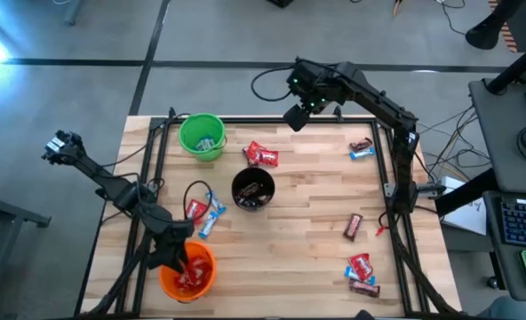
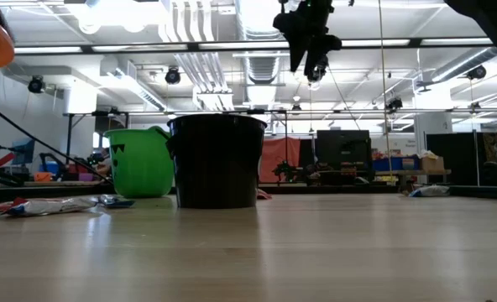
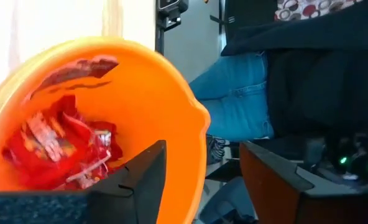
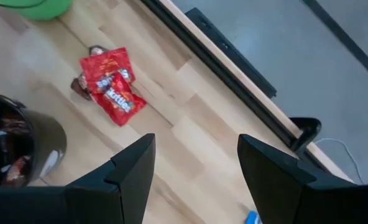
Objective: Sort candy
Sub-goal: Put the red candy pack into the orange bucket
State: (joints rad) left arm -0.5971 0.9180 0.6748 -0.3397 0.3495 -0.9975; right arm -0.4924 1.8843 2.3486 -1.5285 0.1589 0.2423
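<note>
My left gripper [image 1: 179, 260] [image 3: 202, 186] stands open just above the orange cup [image 1: 192, 274] [image 3: 140, 99] near the table's front left, its fingers astride the cup's rim. Several red candy bars [image 3: 59, 146] lie inside. My right gripper [image 1: 296, 117] [image 4: 196, 168] hangs open and empty, high over the table's far edge. Below it lie two red candy bars [image 1: 261, 155] [image 4: 112, 87]. The black cup [image 1: 252, 188] [image 2: 217, 159] holds dark bars; the green cup [image 1: 201, 136] [image 2: 139, 161] stands at the far left.
Loose candy lies on the wood: a red and two blue bars [image 1: 203, 213] left of the black cup, a brown and a blue one [image 1: 362, 147] far right, a brown one [image 1: 354, 226] and a small pile [image 1: 361, 272] near right. A person in jeans [image 3: 234, 99] is at the table's near side.
</note>
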